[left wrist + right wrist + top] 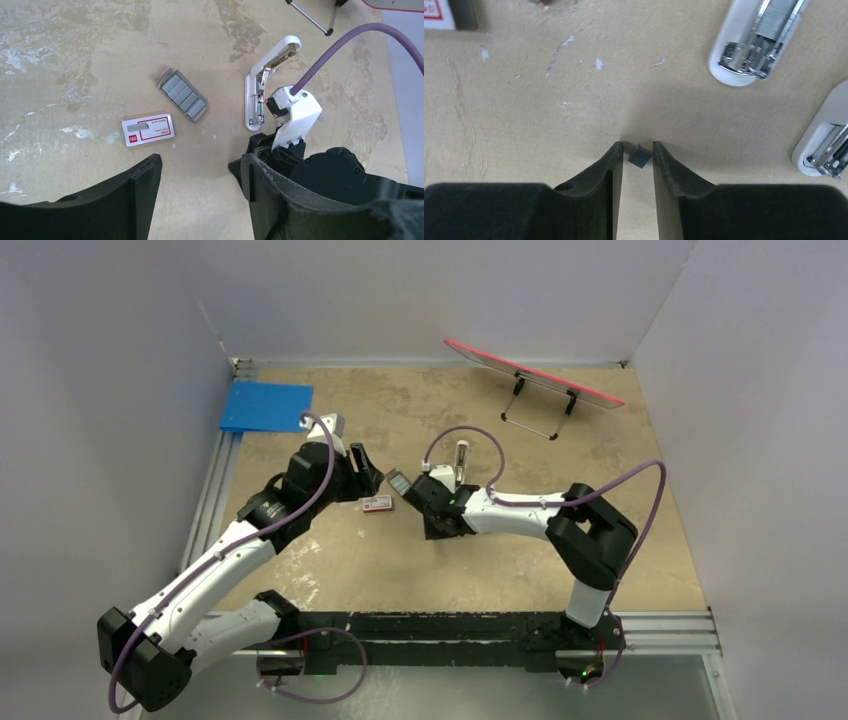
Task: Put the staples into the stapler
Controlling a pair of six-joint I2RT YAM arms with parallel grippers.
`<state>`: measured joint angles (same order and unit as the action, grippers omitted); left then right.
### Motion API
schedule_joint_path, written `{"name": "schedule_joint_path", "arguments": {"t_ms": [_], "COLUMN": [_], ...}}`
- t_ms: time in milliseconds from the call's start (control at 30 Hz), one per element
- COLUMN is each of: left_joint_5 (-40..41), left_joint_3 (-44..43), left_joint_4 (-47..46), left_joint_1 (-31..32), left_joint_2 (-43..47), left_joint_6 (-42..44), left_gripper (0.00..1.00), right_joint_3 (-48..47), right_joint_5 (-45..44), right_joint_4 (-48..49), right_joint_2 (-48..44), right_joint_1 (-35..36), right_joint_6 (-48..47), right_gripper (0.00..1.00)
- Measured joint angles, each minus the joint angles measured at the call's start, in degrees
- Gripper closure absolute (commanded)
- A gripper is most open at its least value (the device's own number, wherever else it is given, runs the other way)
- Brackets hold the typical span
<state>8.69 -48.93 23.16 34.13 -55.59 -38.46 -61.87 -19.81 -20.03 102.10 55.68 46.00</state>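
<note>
Staple block [640, 158]: small dark-grey piece lying tilted on the bench [420, 570], between the tips of the right fingers. It is left of the stapler and slightly nearer.
Right fingers [616, 165]: drawn almost together around the block. One touches it and a sliver of gap shows at the other. Whether the pinch is firm cannot be told.
Left fingers [145, 185]: spread wide and holding nothing, above the bench on the near side of the box sleeve.
Stapler [251, 102]: white and swung open at mid-bench. The base lies flat with its metal channel exposed, and the upper half is raised.
Tray of staple strips [182, 94]: open grey tray with a row of grey blocks. It lies slantwise left of the stapler, apart from it.
Box sleeve [148, 129]: red-and-white and flat on the bench, beside the tray on its near left, not touching.
Blue board [265, 405]: flat in the far left corner.
Pink-edged panel [530, 372]: tilted on a wire stand at the far right.
</note>
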Motion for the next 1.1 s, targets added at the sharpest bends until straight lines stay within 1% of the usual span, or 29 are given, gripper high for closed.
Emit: {"name": "schedule_joint_path", "arguments": {"t_ms": [33,100,267,333,567,667,733,767,1000,1100], "left_joint_5": [0.00,0.00,0.02,0.00,0.00,-0.02,-0.02,-0.02,-0.04,-0.04], "left_joint_3": [0.00,0.00,0.09,0.09,0.09,0.09,0.09,0.09,0.09,0.09], "left_joint_4": [0.00,0.02,0.02,0.02,0.02,0.00,0.00,0.02,0.02,0.02], "left_joint_1": [0.00,0.00,0.00,0.00,0.00,0.00,0.00,0.00,0.00,0.00], "left_joint_2": [0.00,0.00,0.00,0.00,-0.02,-0.02,-0.02,-0.02,-0.02,-0.02], "left_joint_6": [0.00,0.00,-0.04,-0.04,-0.04,-0.04,-0.04,-0.04,-0.04,-0.04], "left_gripper": [0.41,0.41,0.41,0.41,0.41,0.41,0.41,0.41,0.41,0.41], "right_joint_3": [0.13,0.17,0.17,0.17,-0.02,-0.20,-0.28,-0.35,-2.03,-2.05], "right_joint_5": [0.26,0.55,0.09,-0.28,-1.95,-2.38,-3.13,-3.50,-5.27,-5.35], "right_joint_4": [0.37,0.90,0.35,-0.28,-1.62,-1.92,-2.58,-3.17,-7.41,-7.87], "right_joint_2": [-0.07,-0.09,-0.13,-0.15,-0.15,-0.13,-0.11,-0.09,1.03,1.03], "right_joint_1": [0.11,0.28,0.68,0.68,0.68,0.66,0.68,0.68,1.20,1.44], "right_joint_6": [-1.22,-2.60,-2.91,-1.84,3.96,6.71,8.68,9.68,12.04,12.04], "right_gripper": [0.59,0.55,0.55,0.55,0.49,0.51,0.57,0.58,0.59,0.63]}}
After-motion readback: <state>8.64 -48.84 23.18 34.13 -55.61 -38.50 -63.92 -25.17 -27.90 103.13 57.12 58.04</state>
